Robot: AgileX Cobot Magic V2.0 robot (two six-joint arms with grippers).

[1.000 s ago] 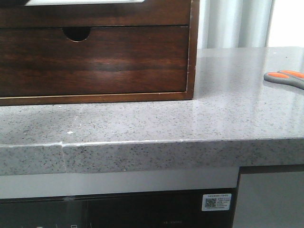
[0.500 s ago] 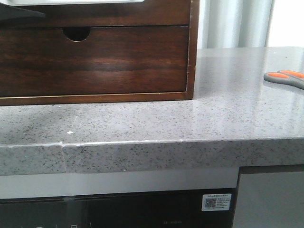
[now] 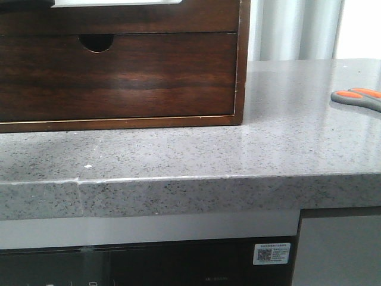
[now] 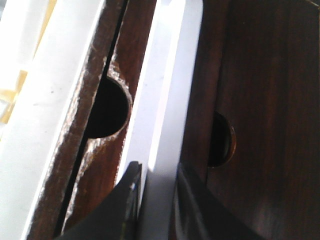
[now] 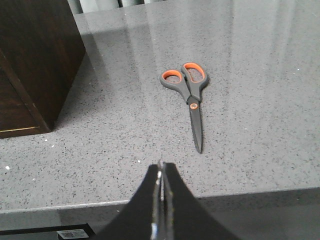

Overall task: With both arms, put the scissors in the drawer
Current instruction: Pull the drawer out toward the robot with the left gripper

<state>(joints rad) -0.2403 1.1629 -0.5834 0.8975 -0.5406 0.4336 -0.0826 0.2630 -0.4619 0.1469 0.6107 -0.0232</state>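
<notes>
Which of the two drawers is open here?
The upper drawer: its white interior shows above its front. The lower drawer, with the half-round notch, sits flush in the cabinet.

- Front view: daylight pours in from the back right, the window area blown out white above the table (image 3: 297, 119).
- A soft sheen streaks across the cabinet (image 3: 119, 77) front; the picture is grainy and a touch soft all over.
- Left wrist view: very close and blurred, a white strip of the drawer (image 4: 165, 100) glaring, the wood beside it deep in shadow.
- Right wrist view: even light, pale reflections far across the stone, the scissors (image 5: 190, 97) sharp, the right hand (image 5: 161, 175) a dark silhouette.
</notes>
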